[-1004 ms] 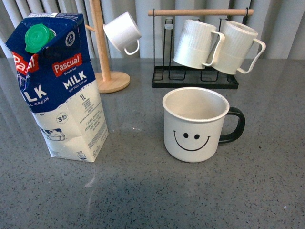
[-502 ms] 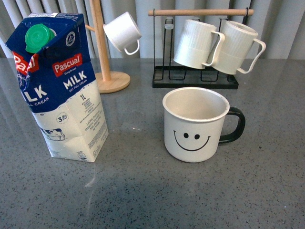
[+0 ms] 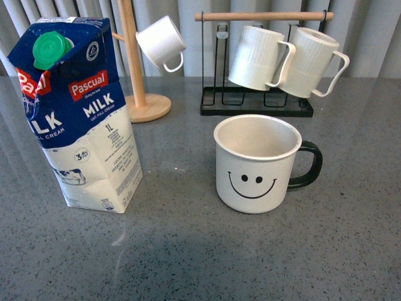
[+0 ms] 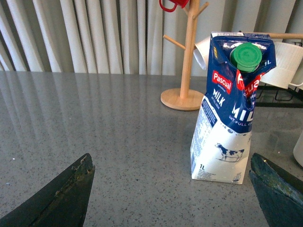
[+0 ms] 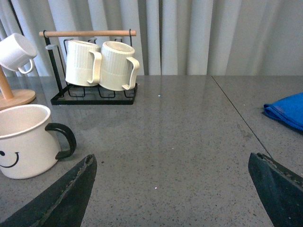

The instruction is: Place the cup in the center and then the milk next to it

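Observation:
The cream-white smiley cup [image 3: 257, 164] with a black handle stands upright on the grey table, near the middle, handle to the right. It also shows in the right wrist view [image 5: 23, 141]. The blue-and-white Pascual milk carton [image 3: 78, 113] with a green cap stands upright to the cup's left, apart from it; it also shows in the left wrist view [image 4: 229, 101]. My left gripper [image 4: 173, 184] is open and empty, low over the table short of the carton. My right gripper [image 5: 173, 184] is open and empty, to the right of the cup. Neither arm shows in the front view.
A wooden mug tree [image 3: 135, 59] holding a white mug [image 3: 161, 42] stands behind the carton. A black rack with a wooden bar [image 3: 257, 103] holds two white ribbed mugs [image 3: 285, 59] behind the cup. A blue cloth [image 5: 286, 109] lies far right.

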You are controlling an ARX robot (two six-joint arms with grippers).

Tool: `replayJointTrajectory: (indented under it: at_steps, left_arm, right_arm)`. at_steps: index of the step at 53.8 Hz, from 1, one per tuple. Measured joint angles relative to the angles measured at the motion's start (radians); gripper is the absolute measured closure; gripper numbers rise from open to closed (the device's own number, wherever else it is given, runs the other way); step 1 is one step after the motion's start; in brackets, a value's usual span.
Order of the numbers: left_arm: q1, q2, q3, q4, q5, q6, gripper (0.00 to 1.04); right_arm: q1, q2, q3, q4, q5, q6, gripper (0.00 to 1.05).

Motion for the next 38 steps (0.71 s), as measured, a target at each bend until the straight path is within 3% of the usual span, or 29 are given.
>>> replayJointTrajectory:
  at_steps: [10, 15, 19, 26, 38]
  left_arm:
    - [-0.002, 0.004, 0.002, -0.020, -0.010, -0.002, 0.07]
    - [-0.060, 0.101, 0.075, -0.204, -0.134, -0.024, 0.07]
    - [-0.085, 0.164, 0.106, -0.227, -0.164, -0.031, 0.07]
    - [-0.106, 0.204, 0.135, -0.169, -0.169, -0.032, 0.07]
    - [-0.158, 0.475, 0.259, 0.101, -0.153, -0.031, 0.07]
  right_arm:
    - [0.000, 0.000, 0.000, 0.000, 0.000, 0.000, 0.07]
    - [0.000, 0.000, 0.000, 0.000, 0.000, 0.001, 0.07]
    - [0.000, 0.000, 0.000, 0.000, 0.000, 0.000, 0.07]
    - [0.000, 0.000, 0.000, 0.000, 0.000, 0.000, 0.07]
    - [0.000, 0.000, 0.000, 0.000, 0.000, 0.000, 0.07]
